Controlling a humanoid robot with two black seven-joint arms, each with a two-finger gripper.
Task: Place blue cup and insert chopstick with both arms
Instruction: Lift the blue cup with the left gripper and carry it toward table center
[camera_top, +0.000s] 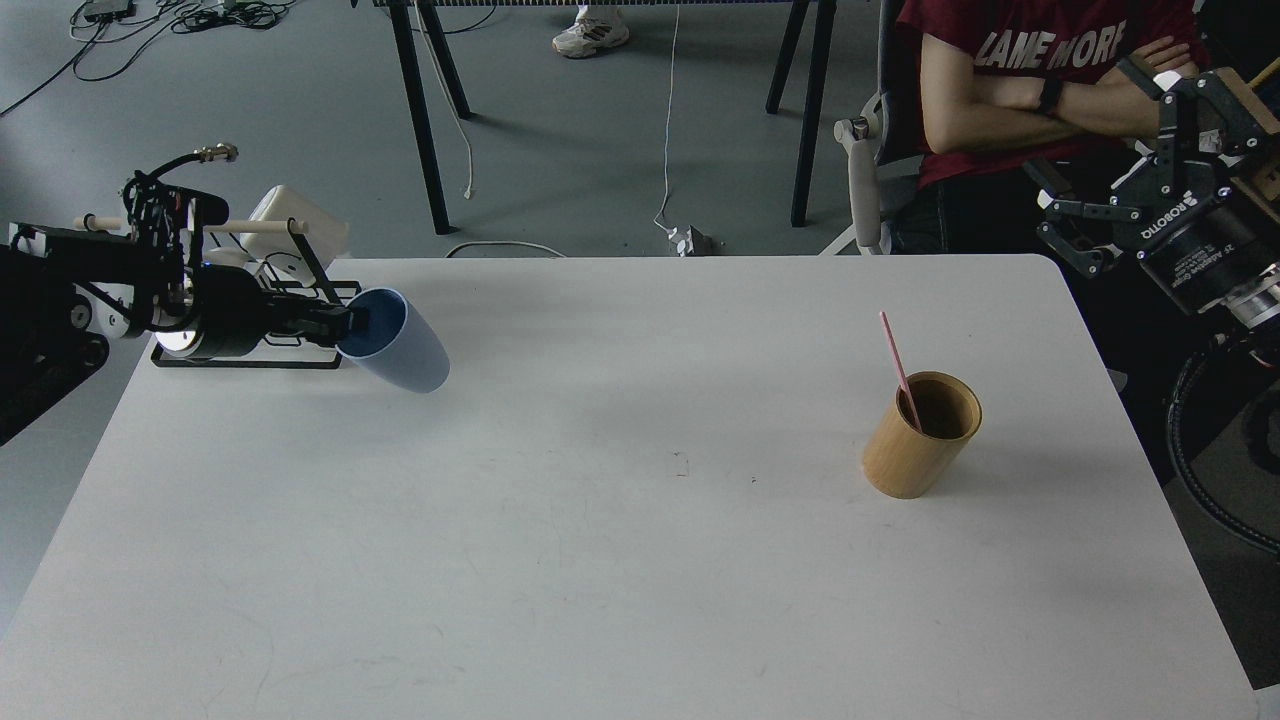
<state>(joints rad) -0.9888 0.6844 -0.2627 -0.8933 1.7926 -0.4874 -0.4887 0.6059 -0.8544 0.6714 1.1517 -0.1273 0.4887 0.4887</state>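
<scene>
Cup first, at the far left corner of the table: the left gripper is closed on the blue cup's rim, one finger reaching inside the mouth. The cup is held tilted, its open mouth turned left toward the gripper and its narrow base pointing right and down, so its long axis runs roughly along the table's far edge with a downward slant; whether the base touches the surface cannot be told. Behind the gripper, at the left edge, stands a black wire rack with white mugs. The middle of the table, from the cup across to the right side, is bare white surface. Toward the right edge stands a tan wooden holder, upright, well apart from the cup. A pink chopstick stands in it, leaning against the far-left of its rim, its free end pointing up and slightly left. The right gripper hangs beyond the table's far right corner, off the surface, its fingers spread with nothing between them. A seated person in a red shirt is behind it.
</scene>
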